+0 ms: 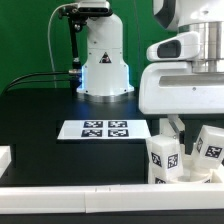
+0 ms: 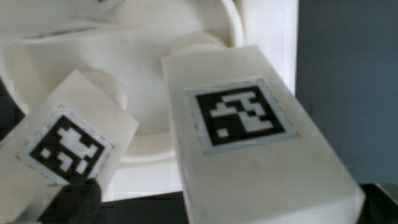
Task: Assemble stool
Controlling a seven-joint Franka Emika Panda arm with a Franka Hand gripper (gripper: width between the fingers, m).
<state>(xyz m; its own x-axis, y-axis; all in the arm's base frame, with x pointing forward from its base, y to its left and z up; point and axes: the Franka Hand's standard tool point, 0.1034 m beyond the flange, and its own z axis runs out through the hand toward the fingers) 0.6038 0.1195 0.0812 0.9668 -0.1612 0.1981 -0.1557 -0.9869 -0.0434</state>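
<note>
Found the stool [image 1: 185, 160] in loose parts at the exterior view's right, near the front of the black table [image 1: 40, 110] and just behind the white border rail [image 1: 80, 200]. Counted two chunky tagged legs there, the nearer leg [image 1: 165, 160] and the farther leg [image 1: 210, 145], both tilted and close together. Confirmed in the wrist view: large leg [image 2: 240, 130] close to the camera, smaller-looking leg [image 2: 71, 140] beside it, both leaning against the curved rim of the seat disc [image 2: 107, 50] behind.

Located the gripper [image 1: 172, 128] close by the farther leg. Saw two dark fingers [image 2: 63, 205] in the wrist view, one beside the smaller-looking leg. Spread open, but cannot tell whether touching any part.

Noted the marker board [image 1: 105, 128] flat at mid-table, well apart from the parts, in front of the arm base [image 1: 105, 65].
</note>
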